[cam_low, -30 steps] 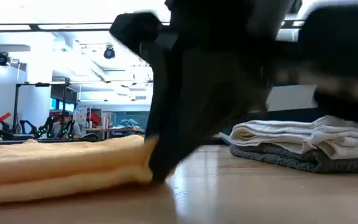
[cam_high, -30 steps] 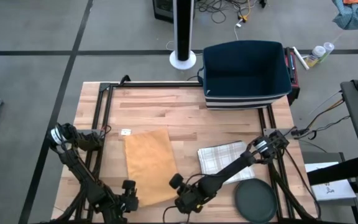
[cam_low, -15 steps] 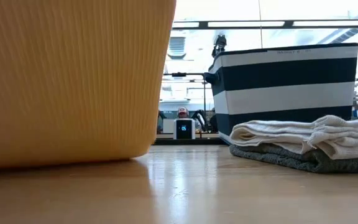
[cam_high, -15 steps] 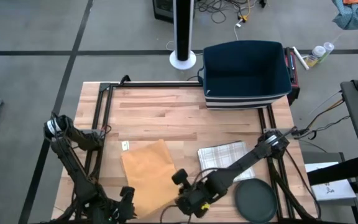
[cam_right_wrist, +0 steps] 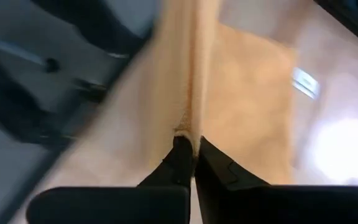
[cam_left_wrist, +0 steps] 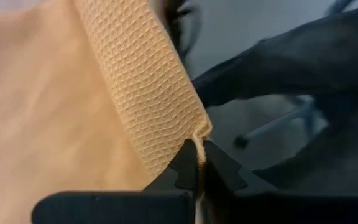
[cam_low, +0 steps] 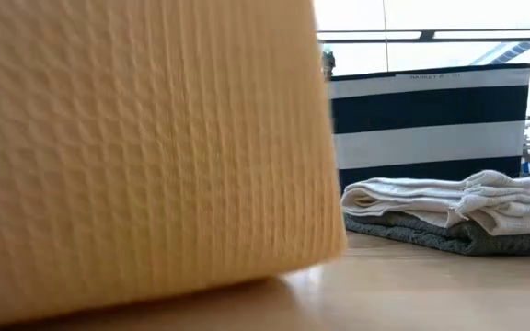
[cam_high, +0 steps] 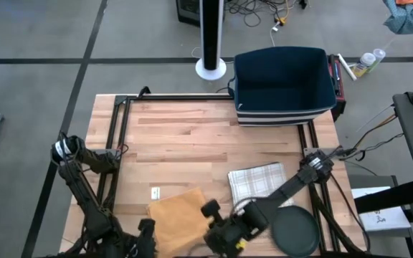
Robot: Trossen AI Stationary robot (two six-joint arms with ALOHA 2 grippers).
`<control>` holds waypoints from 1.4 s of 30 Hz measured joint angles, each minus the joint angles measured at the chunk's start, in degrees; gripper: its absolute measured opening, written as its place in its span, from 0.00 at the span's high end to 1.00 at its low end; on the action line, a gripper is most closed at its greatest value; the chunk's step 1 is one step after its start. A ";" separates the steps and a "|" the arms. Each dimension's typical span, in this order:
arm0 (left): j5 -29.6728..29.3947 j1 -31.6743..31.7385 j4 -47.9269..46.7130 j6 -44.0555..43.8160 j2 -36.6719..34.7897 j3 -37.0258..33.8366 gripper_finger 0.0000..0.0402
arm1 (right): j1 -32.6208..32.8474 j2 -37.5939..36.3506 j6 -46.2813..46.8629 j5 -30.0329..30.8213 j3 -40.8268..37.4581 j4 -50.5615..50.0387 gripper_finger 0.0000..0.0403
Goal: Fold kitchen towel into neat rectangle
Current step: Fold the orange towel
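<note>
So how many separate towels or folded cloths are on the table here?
2, as far as shown. The orange waffle-weave towel is at the near edge, pinched by the left gripper and right gripper. The folded white-and-grey checked cloth stack lies right of it; more layers may be hidden inside.

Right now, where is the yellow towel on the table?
In the high view the yellow towel lies at the table's near edge, left of the folded white towel, pinched by the left gripper and right gripper.

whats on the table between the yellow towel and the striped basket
Mostly bare wood in the high view between the yellow waffle-weave towel and the navy, white-striped fabric basket; only a small white tag lies near the towel.
</note>
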 joint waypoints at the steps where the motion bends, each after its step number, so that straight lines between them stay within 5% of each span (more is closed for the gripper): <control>1: -0.08 0.02 -1.26 -1.41 -0.09 -0.75 1.00 | -0.89 0.29 0.20 0.64 -0.37 -0.05 1.00; 16: -7.21 1.41 -4.07 -17.78 -11.74 -20.14 1.00 | -11.00 1.17 0.89 0.94 -10.37 4.54 1.00; 26: -7.10 1.79 12.53 -19.56 -22.44 -36.39 0.99 | -14.86 1.15 0.79 0.97 -17.06 12.86 1.00; 34: -4.03 1.72 12.02 -12.67 -27.07 -31.21 1.00 | -12.71 0.90 -0.67 0.94 -12.89 8.37 1.00; 42: -3.88 1.70 -3.92 -13.28 -26.99 -26.91 1.00 | -13.98 0.61 -2.75 4.28 -9.72 8.28 1.00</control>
